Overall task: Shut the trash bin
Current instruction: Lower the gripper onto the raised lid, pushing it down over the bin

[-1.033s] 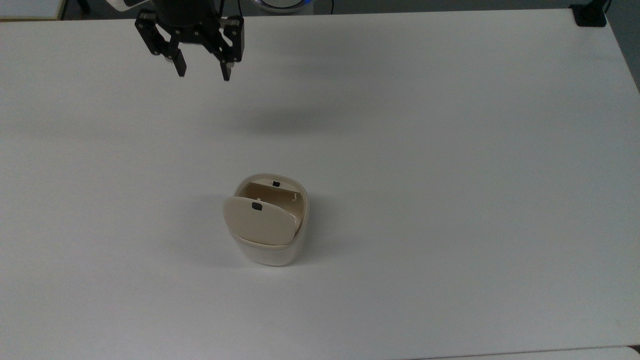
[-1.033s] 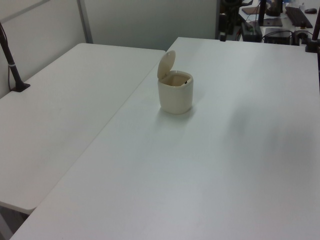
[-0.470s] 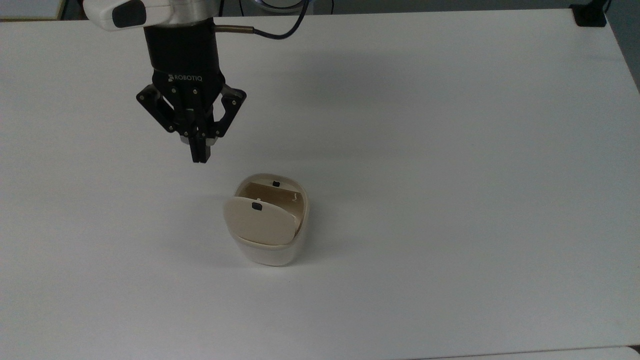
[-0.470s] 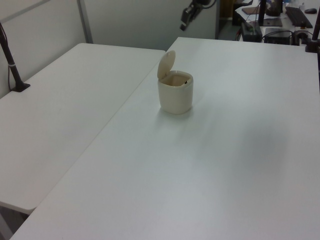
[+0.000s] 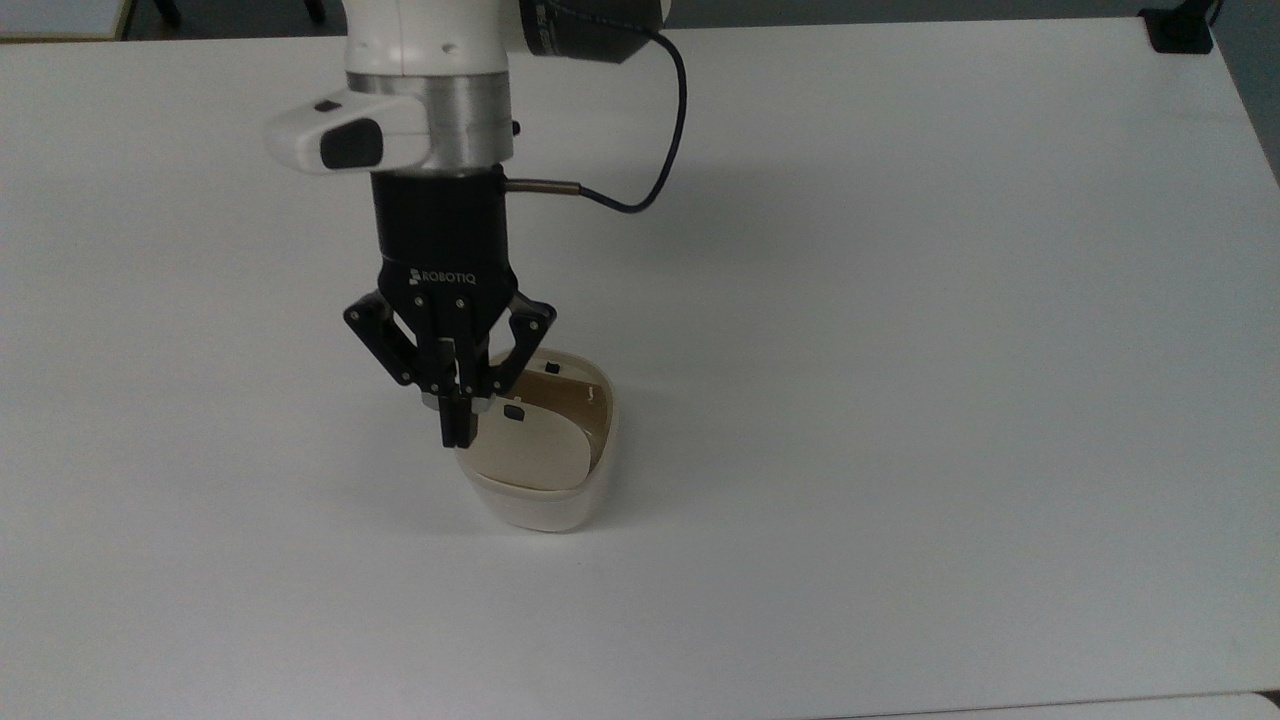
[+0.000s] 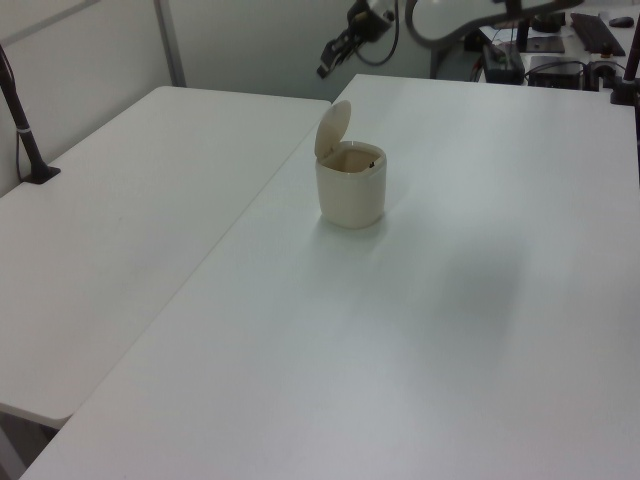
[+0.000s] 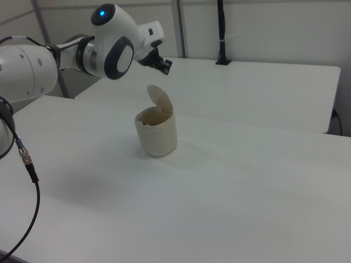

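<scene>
**Ana:** One thing matters on this white table point(image 5: 900, 300), and nearest in the right view it is the trash bin point(image 7: 157, 133), standing upright in the middle, well away from every edge. What do you make of its lid?

**Ben:** Raised. The lid point(image 6: 332, 127) stands up nearly vertical from its hinge side, and the tan inside shows beneath it. So nothing of the closing is done yet, as I judge it.

**Ana:** And beyond the bin?

**Ben:** The gripper point(image 5: 456, 432). In the top view its fingers are pressed together with nothing between them, so it is clenched on air, tips down by the lid's edge at the top view's left.

**Ana:** Touching the lid?

**Ben:** In the top view it seems so, but the left view puts the gripper point(image 6: 331, 62) above and behind the lid with a gap, and the right view agrees. It probably hangs clear; I can't be certain from these angles.

**Ana:** So what is left?

**Ben:** All of it, I'd say: bring the closed tips against the lid's back face and push it over and down until it sits flat on the rim.
</scene>
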Robot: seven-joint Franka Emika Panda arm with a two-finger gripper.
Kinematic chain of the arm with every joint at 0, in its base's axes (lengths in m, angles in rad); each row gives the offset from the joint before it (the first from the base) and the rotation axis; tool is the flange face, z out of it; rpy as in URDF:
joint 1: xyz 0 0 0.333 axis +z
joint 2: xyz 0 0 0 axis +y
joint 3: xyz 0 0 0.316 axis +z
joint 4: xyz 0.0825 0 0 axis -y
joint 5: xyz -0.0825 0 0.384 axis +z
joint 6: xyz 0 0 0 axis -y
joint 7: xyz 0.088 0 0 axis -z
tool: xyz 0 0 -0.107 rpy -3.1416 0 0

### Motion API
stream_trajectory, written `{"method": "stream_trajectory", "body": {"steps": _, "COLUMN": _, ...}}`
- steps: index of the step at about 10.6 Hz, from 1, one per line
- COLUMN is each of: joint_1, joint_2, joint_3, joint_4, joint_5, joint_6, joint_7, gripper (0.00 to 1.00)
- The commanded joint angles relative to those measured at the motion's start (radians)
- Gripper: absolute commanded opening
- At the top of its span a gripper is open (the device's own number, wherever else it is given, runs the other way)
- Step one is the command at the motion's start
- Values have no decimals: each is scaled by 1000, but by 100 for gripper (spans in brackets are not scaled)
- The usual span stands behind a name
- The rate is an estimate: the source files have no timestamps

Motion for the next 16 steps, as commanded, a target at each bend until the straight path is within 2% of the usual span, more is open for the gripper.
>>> {"method": "stream_trajectory", "body": {"steps": 1, "joint_1": 30, "joint_2": 35, "joint_3": -8, "joint_4": 26, "joint_5": -1, "joint_6": 13, "joint_7": 21, "gripper": 9}}
{"method": "stream_trajectory", "body": {"steps": 2, "joint_1": 30, "joint_2": 34, "joint_3": -8, "joint_4": 21, "joint_5": -7, "joint_6": 7, "joint_7": 21, "gripper": 9}}
{"method": "stream_trajectory", "body": {"steps": 5, "joint_1": 30, "joint_2": 26, "joint_3": -8, "joint_4": 23, "joint_5": -6, "joint_6": -189, "joint_7": 12, "gripper": 9}}
{"method": "stream_trajectory", "body": {"steps": 10, "joint_1": 33, "joint_2": 26, "joint_3": -5, "joint_4": 13, "joint_5": -2, "joint_6": -372, "joint_7": -5, "gripper": 9}}
{"method": "stream_trajectory", "body": {"steps": 12, "joint_1": 33, "joint_2": 26, "joint_3": 21, "joint_4": -26, "joint_5": -9, "joint_6": -380, "joint_7": -11, "gripper": 9}}
{"method": "stream_trajectory", "body": {"steps": 16, "joint_1": 39, "joint_2": 37, "joint_3": 32, "joint_4": -66, "joint_5": -22, "joint_6": -374, "joint_7": -8, "gripper": 9}}
